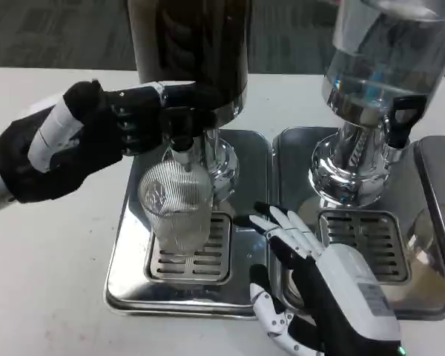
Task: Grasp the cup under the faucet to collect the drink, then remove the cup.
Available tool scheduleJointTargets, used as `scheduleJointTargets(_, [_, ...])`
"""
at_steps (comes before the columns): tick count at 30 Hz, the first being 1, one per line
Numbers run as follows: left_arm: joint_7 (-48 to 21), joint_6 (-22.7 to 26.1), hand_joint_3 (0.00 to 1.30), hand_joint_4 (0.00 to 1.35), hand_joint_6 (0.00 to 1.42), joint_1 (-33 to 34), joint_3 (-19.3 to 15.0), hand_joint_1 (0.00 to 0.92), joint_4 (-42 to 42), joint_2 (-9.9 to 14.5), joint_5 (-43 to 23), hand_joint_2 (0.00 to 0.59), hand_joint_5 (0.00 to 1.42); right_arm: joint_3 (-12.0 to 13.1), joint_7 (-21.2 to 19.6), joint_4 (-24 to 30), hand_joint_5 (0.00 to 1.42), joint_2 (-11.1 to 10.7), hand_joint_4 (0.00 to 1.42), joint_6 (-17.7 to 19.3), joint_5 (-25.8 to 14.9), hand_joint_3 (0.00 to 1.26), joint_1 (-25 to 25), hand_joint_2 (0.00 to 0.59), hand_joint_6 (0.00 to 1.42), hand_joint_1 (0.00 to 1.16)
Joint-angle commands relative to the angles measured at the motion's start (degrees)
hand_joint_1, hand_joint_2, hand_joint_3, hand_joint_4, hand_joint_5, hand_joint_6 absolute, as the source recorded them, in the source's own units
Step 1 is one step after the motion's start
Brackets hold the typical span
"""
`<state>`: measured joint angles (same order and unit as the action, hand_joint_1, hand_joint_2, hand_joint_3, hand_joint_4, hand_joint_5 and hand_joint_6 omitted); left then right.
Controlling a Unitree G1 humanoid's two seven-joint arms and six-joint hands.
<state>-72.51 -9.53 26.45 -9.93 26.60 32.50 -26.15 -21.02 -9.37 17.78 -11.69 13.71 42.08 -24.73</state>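
I count three drink dispensers: a dark one (189,44), a clear one (386,52) and one partly in view at the right edge. I see one ribbed cup (176,208), two drain grilles (189,256) (363,237) and two hands (111,126) (319,289).

A second dispenser (378,81) with a clear tank of colourless liquid stands at the tabletop's (44,297) right. Its black tap lever (403,119) faces forward. Below, a slotted drain grate (365,237) sits in a steel drip tray (430,297).
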Motion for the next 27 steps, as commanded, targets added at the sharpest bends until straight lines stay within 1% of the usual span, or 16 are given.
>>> scheduleJointTargets(1, [-0.8, -2.9, 0.21, 0.09, 0.08, -2.2, 1.4, 0.0, 0.0, 0.5, 2.5, 0.051, 0.11, 0.4, 0.6, 0.4, 0.04, -0.2, 0.08, -0.5, -0.7, 0.21, 0.1, 0.586, 0.16, 0.38])
scheduleJointTargets(8, [-0.5, -6.8, 0.2, 0.09, 0.07, -3.0, 1.5, 0.0, 0.1, 0.6, 3.4, 0.053, 0.11, 0.5, 0.9, 0.7, 0.04, -0.6, 0.08, -0.7, -0.9, 0.21, 0.0, 0.586, 0.16, 0.38])
scheduleJointTargets(12, [-0.6, -7.6, 0.2, 0.09, 0.07, -3.3, 1.9, 0.0, 0.1, 0.5, 3.4, 0.051, 0.1, 0.5, 1.0, 0.7, 0.04, -0.8, 0.08, -0.8, -1.2, 0.21, -0.1, 0.586, 0.16, 0.38])
scheduleJointTargets(17, [-0.3, -9.7, 0.2, 0.09, 0.07, -3.8, 2.1, 0.0, -0.5, 0.5, 3.8, 0.048, 0.1, 0.8, 1.5, 0.8, 0.04, -0.9, 0.08, -0.9, -1.4, 0.21, 0.1, 0.586, 0.16, 0.38])
scheduleJointTargets(24, [1.1, -14.6, 0.19, 0.08, 0.07, -4.8, 2.1, 0.0, -1.6, 0.7, 4.4, 0.046, 0.1, 0.9, 2.2, 0.4, 0.04, -0.8, 0.08, -1.0, -1.9, 0.21, 0.7, 0.586, 0.16, 0.38])
scheduleJointTargets(27, [1.4, -15.6, 0.19, 0.08, 0.08, -5.1, 2.2, 0.0, -1.6, 0.9, 4.4, 0.046, 0.1, 1.1, 2.5, 0.3, 0.04, -0.9, 0.08, -1.0, -2.2, 0.21, 0.8, 0.586, 0.16, 0.38])
